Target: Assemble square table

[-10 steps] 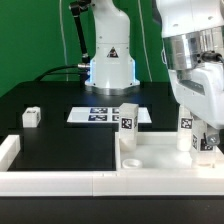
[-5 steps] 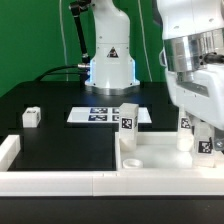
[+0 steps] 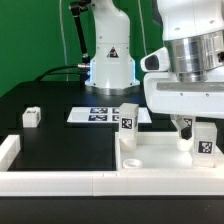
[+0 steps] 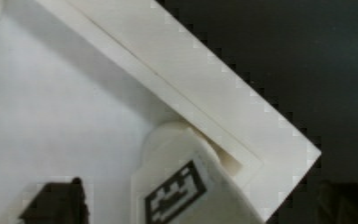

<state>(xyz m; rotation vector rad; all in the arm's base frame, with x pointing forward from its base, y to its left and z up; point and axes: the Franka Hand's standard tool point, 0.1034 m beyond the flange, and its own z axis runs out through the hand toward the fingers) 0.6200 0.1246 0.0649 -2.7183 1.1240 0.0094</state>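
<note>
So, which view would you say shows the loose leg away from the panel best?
The exterior view: the loose leg sits whole and unblocked at that view's left. The wrist view misses it, showing only the panel's corner and another leg.

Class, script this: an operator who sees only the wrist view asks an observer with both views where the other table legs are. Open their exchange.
Operator: I see only one leg at a corner of the panel. Are there other legs?
Observer: A second leg stands upright at the panel's far corner, toward the exterior view's left.
Operator: Any lying loose?
Observer: A third leg sits alone on the black table, off the panel, far to the exterior view's left.
</note>
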